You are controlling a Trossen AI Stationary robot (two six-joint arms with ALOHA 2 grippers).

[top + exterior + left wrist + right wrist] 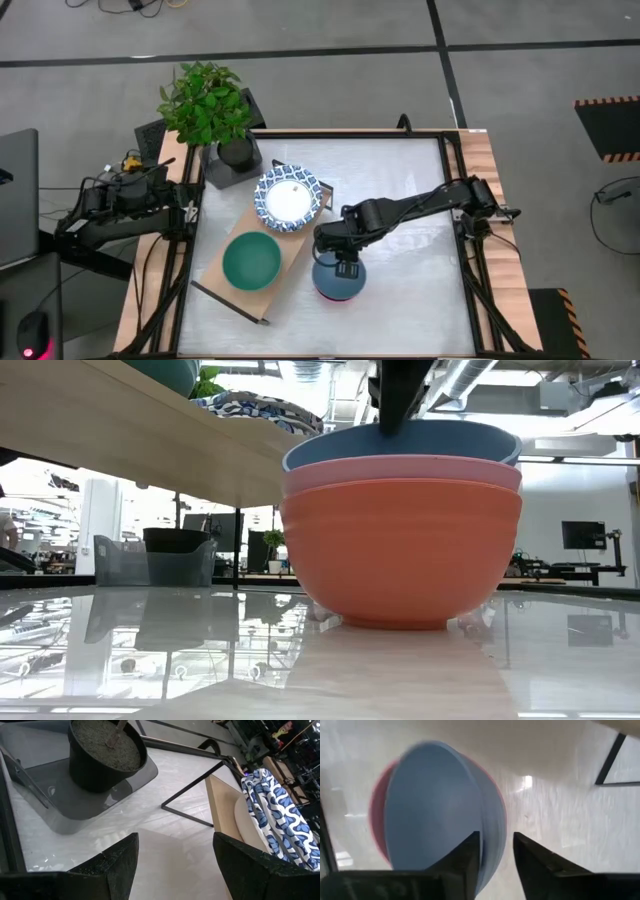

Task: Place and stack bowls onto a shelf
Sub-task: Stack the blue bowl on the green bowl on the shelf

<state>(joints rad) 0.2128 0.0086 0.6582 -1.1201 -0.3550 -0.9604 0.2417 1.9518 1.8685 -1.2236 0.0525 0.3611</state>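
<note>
The light-wood shelf [297,248] lies slantwise on the table's left half. On it rest a blue-and-white patterned bowl [287,198] and a green bowl [250,260]. Right of the shelf a stack stands on the table: a blue bowl [400,440] nested in a pink bowl [400,472] nested in an orange bowl [400,560]. My right gripper [345,265] is closing at the stack, one finger inside the blue bowl [435,810] and one outside its rim. My left gripper [175,865] waits open and empty at the table's left edge. My right gripper points down over the blue bowl's rim [492,835] on the far side, its fingers straddling the wall, one inside and one outside. A strip of table shows between the rim and the outer finger [530,855]. Whether the inner finger touches the wall I cannot tell.
A black plant pot [237,152] with a green plant stands on a grey tray [100,805] at the table's far left corner, just beyond the shelf's black end frame [190,795]. Bare table lies right of the stack [410,250].
</note>
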